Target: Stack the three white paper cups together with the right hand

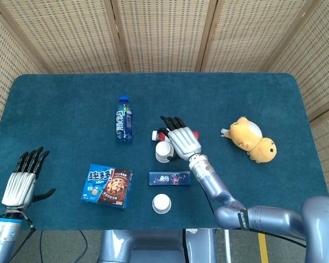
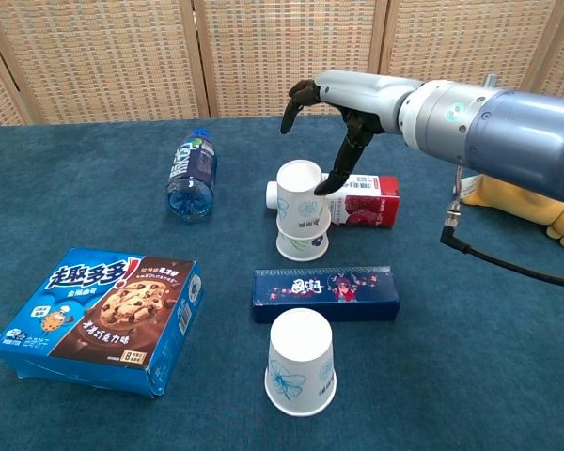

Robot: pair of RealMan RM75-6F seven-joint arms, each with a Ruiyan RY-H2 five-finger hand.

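Two white paper cups (image 2: 301, 211) stand upside down, nested one over the other, in the middle of the table; the stacked cups (image 1: 163, 152) show just left of my right hand in the head view. My right hand (image 2: 336, 117) hovers over them with fingers spread, its thumb tip close beside the top cup's right side, gripping nothing. The third cup (image 2: 301, 376) stands upside down alone near the front edge, also seen as the lone cup (image 1: 161, 204). My left hand (image 1: 24, 181) rests open at the far left.
A dark blue slim box (image 2: 325, 292) lies between the stack and the lone cup. A red-and-white carton (image 2: 362, 200) lies behind the stack. A blue bottle (image 2: 190, 174), a cookie box (image 2: 99, 315) and a yellow plush toy (image 1: 252, 139) lie around.
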